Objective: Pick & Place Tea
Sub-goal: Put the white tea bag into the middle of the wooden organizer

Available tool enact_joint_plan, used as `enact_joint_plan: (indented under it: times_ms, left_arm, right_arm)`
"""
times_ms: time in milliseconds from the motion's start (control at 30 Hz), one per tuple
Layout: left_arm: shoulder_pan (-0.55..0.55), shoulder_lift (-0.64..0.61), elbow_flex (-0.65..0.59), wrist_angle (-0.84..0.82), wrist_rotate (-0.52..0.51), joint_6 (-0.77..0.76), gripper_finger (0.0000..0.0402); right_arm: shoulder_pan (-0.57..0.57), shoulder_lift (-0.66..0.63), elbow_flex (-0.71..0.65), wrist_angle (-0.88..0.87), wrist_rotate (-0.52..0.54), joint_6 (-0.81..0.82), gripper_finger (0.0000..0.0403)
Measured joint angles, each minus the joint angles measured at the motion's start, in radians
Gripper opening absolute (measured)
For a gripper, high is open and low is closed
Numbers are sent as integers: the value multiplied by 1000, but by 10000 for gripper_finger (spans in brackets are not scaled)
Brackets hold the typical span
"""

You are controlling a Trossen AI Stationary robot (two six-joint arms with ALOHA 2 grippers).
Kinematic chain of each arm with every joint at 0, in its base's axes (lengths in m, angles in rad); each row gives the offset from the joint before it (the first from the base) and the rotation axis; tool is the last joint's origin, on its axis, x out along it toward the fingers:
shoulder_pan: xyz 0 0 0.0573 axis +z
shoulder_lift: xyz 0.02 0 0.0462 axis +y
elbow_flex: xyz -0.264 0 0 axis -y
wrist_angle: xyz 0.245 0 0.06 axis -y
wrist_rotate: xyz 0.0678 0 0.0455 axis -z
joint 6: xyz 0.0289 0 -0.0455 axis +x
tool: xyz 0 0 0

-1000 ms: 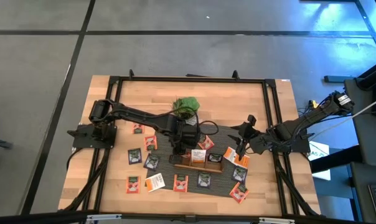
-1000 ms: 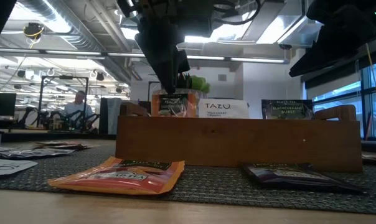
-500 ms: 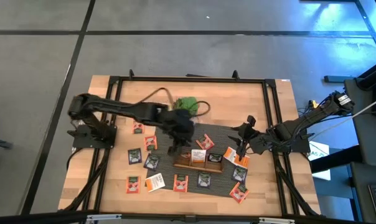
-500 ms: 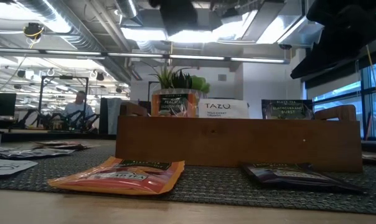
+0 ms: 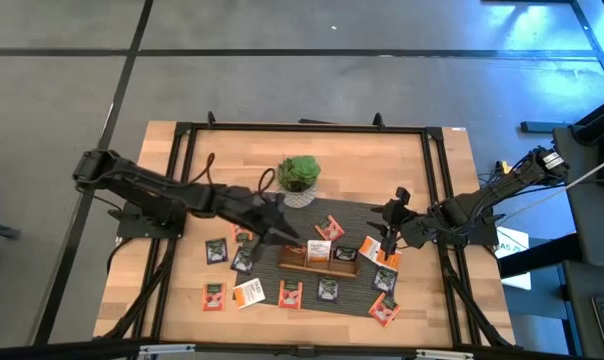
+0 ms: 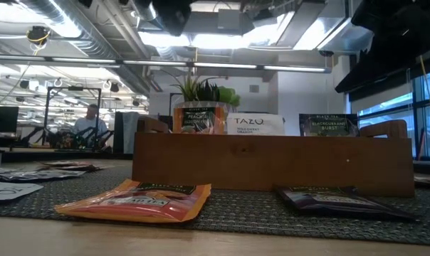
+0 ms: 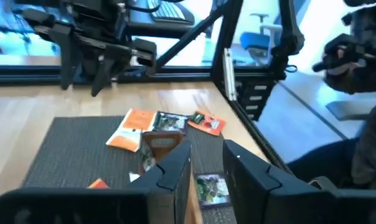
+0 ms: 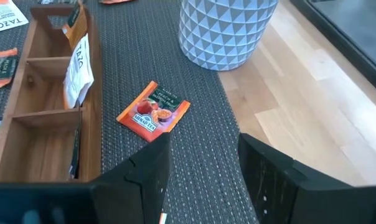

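Observation:
Small flat tea sachets lie scattered on the dark mat (image 5: 332, 250) and on the wood around it. Among them are an orange-red sachet (image 6: 140, 199) and a dark sachet (image 6: 336, 200) in front of the wooden tray (image 5: 318, 262). In the tray stand an orange-edged sachet (image 6: 198, 117), a white one (image 6: 255, 124) and a black one (image 6: 329, 124). My left gripper (image 5: 285, 236) hangs open and holds nothing, above the mat beside the tray's left end. My right gripper (image 5: 393, 214) waits open above the mat's right side, also holding nothing.
A green plant in a white patterned pot (image 5: 299, 182) stands behind the tray at the mat's far edge. An orange-red sachet (image 8: 154, 112) lies on the mat between the pot and the tray. Black frame rails (image 5: 182, 140) run along the table's sides.
My left gripper has risen out of the tray's left compartment. It has tipped from pointing down to nearly level. The orange-edged sachet stays upright in that compartment.

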Motion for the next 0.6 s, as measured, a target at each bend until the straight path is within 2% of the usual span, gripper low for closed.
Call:
enact_joint_plan:
  times_ms: [233, 467, 600]
  left_arm:
    - [-4, -5, -59, 71, -19, -28, 91]
    - [-4, 1, -59, 58, -19, -55, 90]
    - [-4, 1, -59, 58, -19, -60, 93]
  right_arm:
    - [-27, 10, 0, 26, -25, 9, 189]
    - [-92, 51, 0, -67, -287, 88, 189]
    - [-98, 110, 0, -126, -366, 156, 189]
